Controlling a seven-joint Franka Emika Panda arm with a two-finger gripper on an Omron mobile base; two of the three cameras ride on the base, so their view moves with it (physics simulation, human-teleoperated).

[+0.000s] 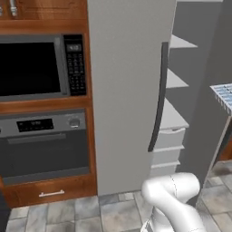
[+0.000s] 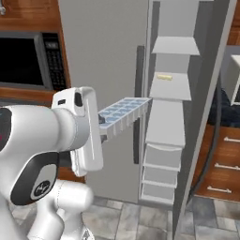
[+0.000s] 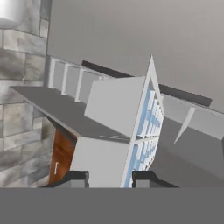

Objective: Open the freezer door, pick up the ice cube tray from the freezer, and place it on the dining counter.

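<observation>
My gripper (image 2: 102,123) is shut on one end of the ice cube tray (image 2: 124,112), a pale blue-white grid of little cells. The tray sticks out level toward the open freezer (image 2: 171,117), in the air just outside its shelves. In the hand view the tray (image 3: 114,131) runs away from my gripper (image 3: 110,178), seen edge-on with its plain underside to the left. In the left base view the tray (image 1: 223,94) shows at the right edge. The freezer door (image 2: 206,93) stands swung open on the right. The dining counter is out of view.
The closed grey door (image 1: 131,90) with a dark bar handle (image 1: 159,97) stands left of the open compartment. Further left are a microwave (image 1: 41,68) and an oven (image 1: 45,145). Wood drawers (image 2: 225,164) sit beyond the open door. A small yellow item (image 2: 164,77) lies on a shelf.
</observation>
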